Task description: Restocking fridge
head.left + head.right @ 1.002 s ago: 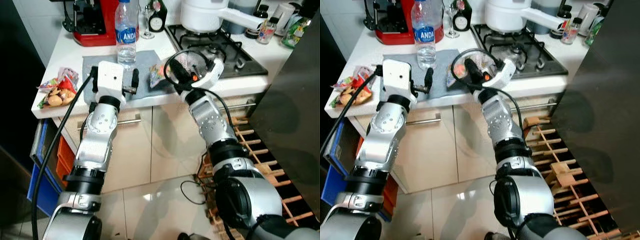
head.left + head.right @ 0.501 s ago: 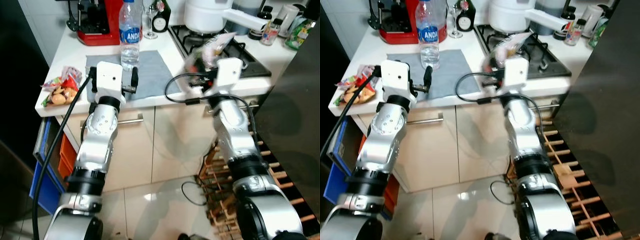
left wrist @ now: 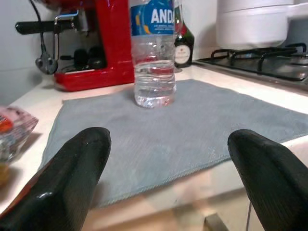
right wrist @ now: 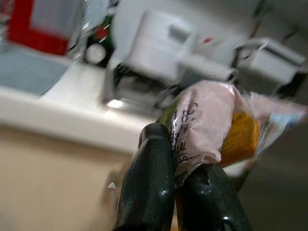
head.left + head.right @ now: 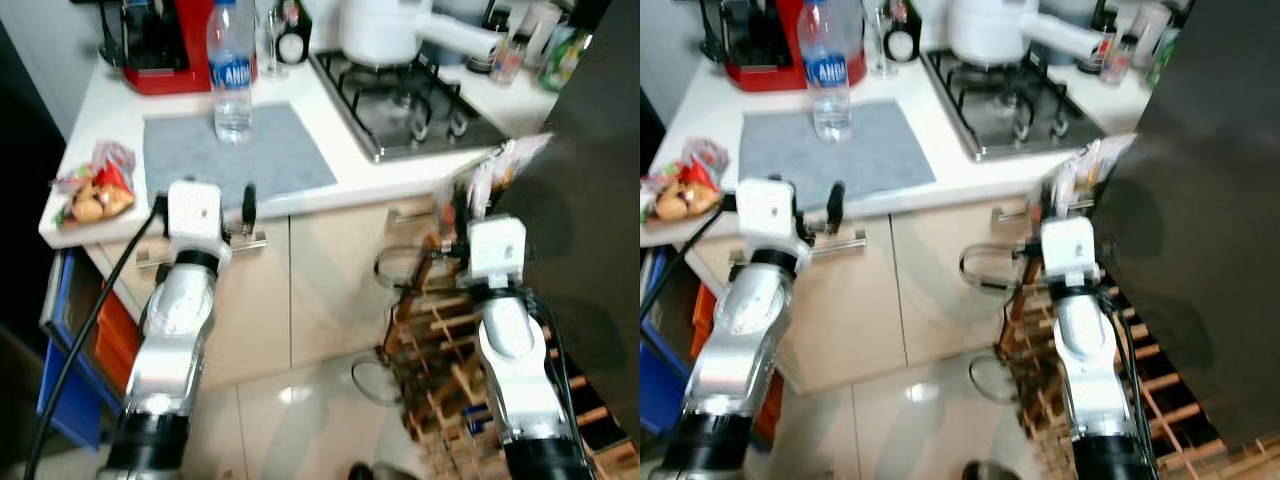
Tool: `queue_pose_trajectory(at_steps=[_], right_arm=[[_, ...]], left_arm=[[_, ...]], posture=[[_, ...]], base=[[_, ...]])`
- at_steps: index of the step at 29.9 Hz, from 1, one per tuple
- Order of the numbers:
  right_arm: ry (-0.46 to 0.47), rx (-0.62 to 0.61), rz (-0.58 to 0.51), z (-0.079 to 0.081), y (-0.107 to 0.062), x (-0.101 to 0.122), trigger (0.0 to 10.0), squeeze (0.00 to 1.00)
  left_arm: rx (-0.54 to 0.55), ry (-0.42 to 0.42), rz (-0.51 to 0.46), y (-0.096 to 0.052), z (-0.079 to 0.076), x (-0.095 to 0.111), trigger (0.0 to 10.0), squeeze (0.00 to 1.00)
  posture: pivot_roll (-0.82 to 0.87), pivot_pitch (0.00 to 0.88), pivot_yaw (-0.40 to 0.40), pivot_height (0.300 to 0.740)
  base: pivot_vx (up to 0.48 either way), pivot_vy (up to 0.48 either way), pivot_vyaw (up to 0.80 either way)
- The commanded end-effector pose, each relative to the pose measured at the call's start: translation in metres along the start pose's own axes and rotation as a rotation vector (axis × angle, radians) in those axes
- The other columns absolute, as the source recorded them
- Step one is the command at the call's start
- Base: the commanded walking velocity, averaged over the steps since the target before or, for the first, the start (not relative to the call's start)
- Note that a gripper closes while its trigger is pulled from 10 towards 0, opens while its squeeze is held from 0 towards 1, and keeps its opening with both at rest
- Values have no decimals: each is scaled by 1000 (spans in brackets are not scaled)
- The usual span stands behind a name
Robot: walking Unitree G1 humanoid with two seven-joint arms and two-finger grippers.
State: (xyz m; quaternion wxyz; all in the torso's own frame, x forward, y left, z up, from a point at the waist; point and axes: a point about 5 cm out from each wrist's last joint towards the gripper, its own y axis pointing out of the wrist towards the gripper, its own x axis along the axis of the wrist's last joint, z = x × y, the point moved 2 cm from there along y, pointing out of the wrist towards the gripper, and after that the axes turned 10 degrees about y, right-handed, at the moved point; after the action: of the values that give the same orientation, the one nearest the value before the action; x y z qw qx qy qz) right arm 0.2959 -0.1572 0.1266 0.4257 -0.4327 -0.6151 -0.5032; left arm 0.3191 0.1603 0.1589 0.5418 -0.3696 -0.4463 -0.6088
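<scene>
The right gripper pinches a snack bag tight, near the dark fridge on the right. The left gripper, fingers wide apart, faces the water bottle.

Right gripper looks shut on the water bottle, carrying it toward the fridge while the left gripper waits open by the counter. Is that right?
Not quite. The right gripper is shut on a plastic food packet, as the right wrist view shows. The water bottle stands on the grey mat on the counter. The rest holds: the left gripper is open by the counter edge.
</scene>
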Motion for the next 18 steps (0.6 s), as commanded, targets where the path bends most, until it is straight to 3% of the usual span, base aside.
queue_pose_trajectory(at_steps=[1, 6, 13, 18], right_arm=[[7, 20, -68, 4, 7, 19, 0, 0], [86, 25, -41, 11, 24, 16, 0, 0], [224, 27, 49, 22, 43, 6, 0, 0], [241, 49, 70, 26, 45, 3, 0, 0]], left_arm=[[-4, -12, -50, 2, -5, 17, 10000, 0], [31, -29, -60, 13, -7, 26, 10000, 0], [54, -53, -52, 23, -5, 28, 10000, 0], [58, -68, -31, 22, -6, 24, 10000, 0]], posture=[[-76, 0, -41, 740], [-58, 0, -35, 740], [-54, 0, -36, 740], [-57, 0, -42, 740]], base=[[0, 0, 0], [0, 0, 0], [-264, 0, 0], [-269, -242, 601]])
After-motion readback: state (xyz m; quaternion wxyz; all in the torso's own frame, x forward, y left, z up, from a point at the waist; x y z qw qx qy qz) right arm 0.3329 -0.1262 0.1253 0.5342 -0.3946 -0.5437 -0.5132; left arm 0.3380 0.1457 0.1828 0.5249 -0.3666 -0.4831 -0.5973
